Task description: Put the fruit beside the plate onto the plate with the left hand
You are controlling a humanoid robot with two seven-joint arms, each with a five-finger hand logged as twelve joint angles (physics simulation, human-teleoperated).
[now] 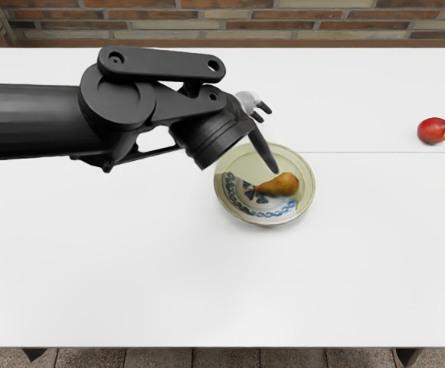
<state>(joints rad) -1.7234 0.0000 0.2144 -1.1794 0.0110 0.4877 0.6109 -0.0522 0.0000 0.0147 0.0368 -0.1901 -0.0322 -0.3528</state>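
One white tabletop (207,291) fills the foreground, up to a round, pale-green ceramic plate (305,167) with blue patterning. On the plate lies the small golden-brown pear (278,185), on its side with its narrow end pointing left, smooth-skinned and well inside the rim. Just behind it hangs the black left hand (233,126), fingers loosened and holding nothing. One long dark finger (264,153) reaches down close to the pear; I cannot tell whether it touches. This looks like the release, so lifting straight up should keep that finger from rolling the fruit. Far to the right, well apart, sits a round red fruit (433,131), with a brick wall (283,19) beyond.
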